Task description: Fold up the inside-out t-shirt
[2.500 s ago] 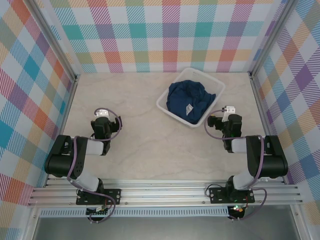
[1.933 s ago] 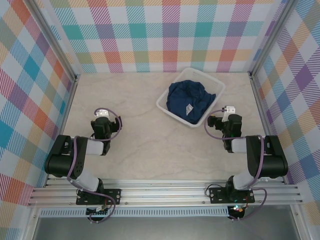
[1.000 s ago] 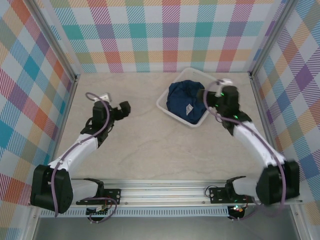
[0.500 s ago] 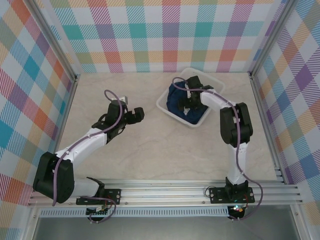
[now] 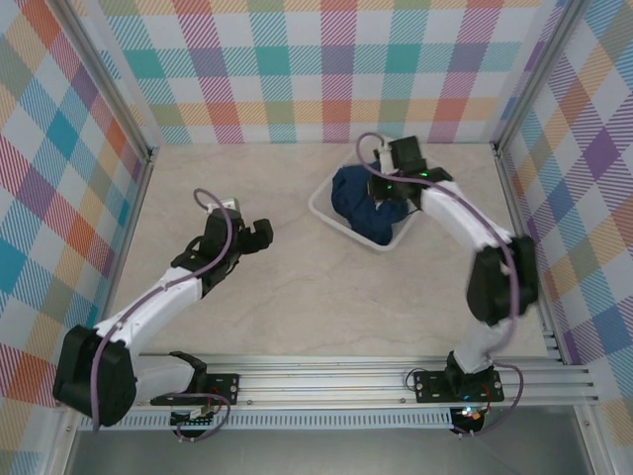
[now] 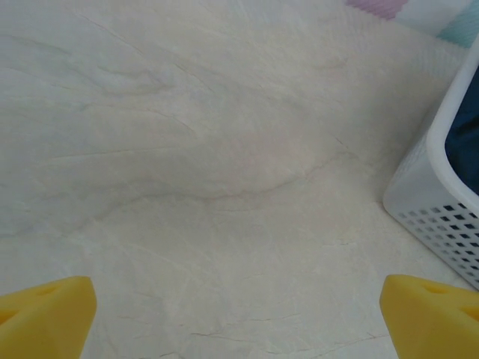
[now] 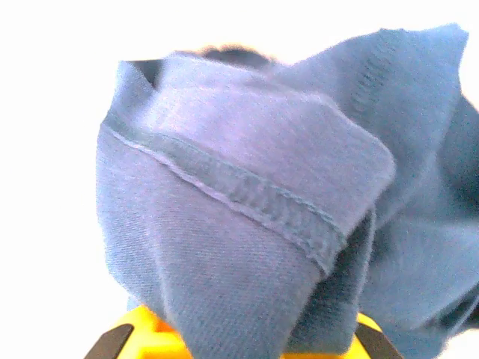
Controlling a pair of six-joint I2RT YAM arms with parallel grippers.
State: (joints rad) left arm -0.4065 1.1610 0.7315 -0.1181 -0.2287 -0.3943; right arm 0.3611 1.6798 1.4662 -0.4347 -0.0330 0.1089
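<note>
The right fingers (image 7: 153,340) pinch the navy t-shirt (image 7: 247,224) in the basket (image 6: 438,217); left fingers (image 6: 45,314) stand wide, empty.

Left arm (image 5: 158,302) reaches forward and to the right, left gripper (image 5: 259,234) tilted down, its yellow-padded jaws spread wide. Right arm (image 5: 465,223) arches far forward, its wrist curled back and down, right gripper (image 5: 388,203) pinched tight on a t-shirt (image 7: 239,187) fold.

The t-shirt (image 5: 351,193) is dark navy blue, its basket (image 5: 341,230) white with a perforated wall, the table (image 5: 326,297) pale cream with marble veining, the walls (image 5: 297,69) pastel rainbow plaid.
</note>
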